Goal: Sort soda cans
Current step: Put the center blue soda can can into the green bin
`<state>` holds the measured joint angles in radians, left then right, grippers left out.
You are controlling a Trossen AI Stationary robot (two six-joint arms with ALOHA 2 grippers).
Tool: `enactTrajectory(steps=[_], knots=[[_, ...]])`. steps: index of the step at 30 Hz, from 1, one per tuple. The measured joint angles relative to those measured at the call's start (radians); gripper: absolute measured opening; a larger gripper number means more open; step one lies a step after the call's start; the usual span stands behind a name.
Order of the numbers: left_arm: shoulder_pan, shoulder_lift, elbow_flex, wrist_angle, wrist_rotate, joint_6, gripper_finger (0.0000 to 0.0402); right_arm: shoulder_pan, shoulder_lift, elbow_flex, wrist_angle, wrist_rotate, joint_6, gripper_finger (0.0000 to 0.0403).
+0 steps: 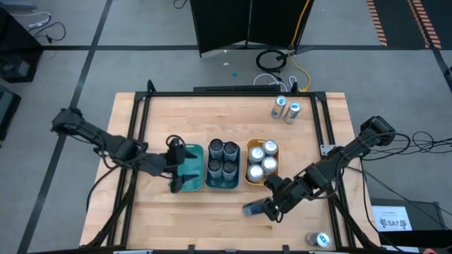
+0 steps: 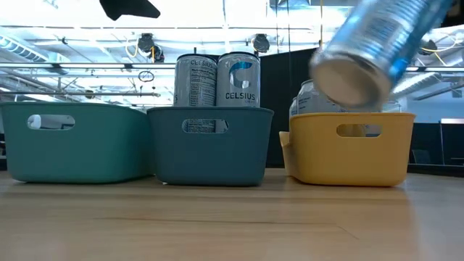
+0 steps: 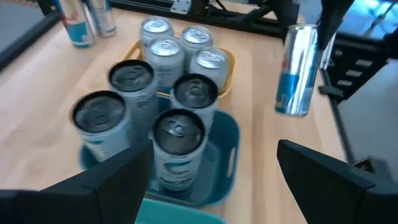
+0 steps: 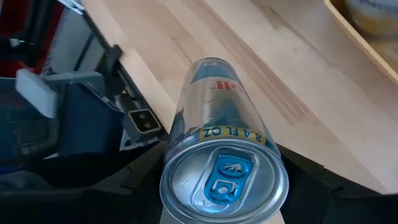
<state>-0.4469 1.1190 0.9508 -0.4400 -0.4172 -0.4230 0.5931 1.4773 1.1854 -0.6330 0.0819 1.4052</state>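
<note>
The right gripper is clamped on a silver-and-blue soda can, holding it above the wooden table in front of the yellow tray; in the high view the can lies roughly on its side, and in the low view it hangs tilted in the air, its flat end turned toward the camera; the right wrist view shows the can's blue pull tab and the jaws closed against its sides.

The left gripper hovers over the light teal tray, its jaws wide apart with nothing between them.

The middle, darker teal tray holds four dark-topped cans standing upright; the yellow tray holds four silver-topped cans, also upright.

Two more cans stand together near the table's far right corner; one can stands alone at the near right edge, well apart from the trays.
</note>
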Motion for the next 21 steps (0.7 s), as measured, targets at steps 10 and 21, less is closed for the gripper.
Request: enactTrajectory(steps=[10, 21], knots=[[0.000, 0.073, 0.000, 0.145, 0.001, -0.042, 0.0349, -0.059, 0.000, 0.000, 0.111, 0.002, -0.118, 0.0225], [0.001, 0.080, 0.001, 0.147, 0.160, -0.093, 0.0349, -0.168, 0.000, 0.026, 0.308, -0.002, -0.265, 0.0226]])
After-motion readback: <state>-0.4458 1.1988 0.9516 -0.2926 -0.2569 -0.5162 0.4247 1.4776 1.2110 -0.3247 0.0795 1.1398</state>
